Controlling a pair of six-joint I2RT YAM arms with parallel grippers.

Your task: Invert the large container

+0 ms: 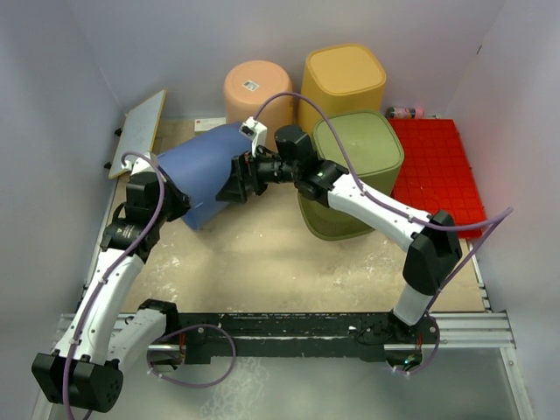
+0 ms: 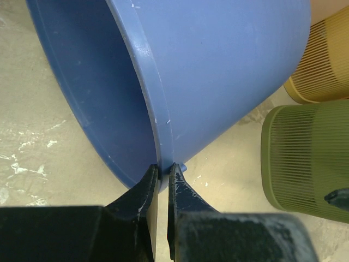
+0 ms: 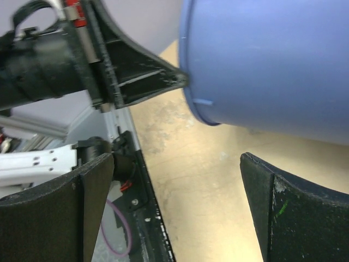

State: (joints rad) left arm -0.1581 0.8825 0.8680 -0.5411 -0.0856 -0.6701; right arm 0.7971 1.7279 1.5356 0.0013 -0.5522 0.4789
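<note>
While my left gripper point(image 2: 163, 167) pinched the tilted blue container's point(image 2: 229, 71) rim, my right gripper point(image 3: 175, 164) gaped wide beside it; overhead, my left arm point(image 1: 131, 232) hid that pinch.

pale grey walls point(image 1: 175, 35); scuffed, dusty beige tabletop point(image 1: 262, 262); metal rail point(image 1: 490, 328) along near edge

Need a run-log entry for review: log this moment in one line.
blue container: tilted | left gripper: shut on its rim | right gripper: open beside its wall | status: not yet upside down
</note>
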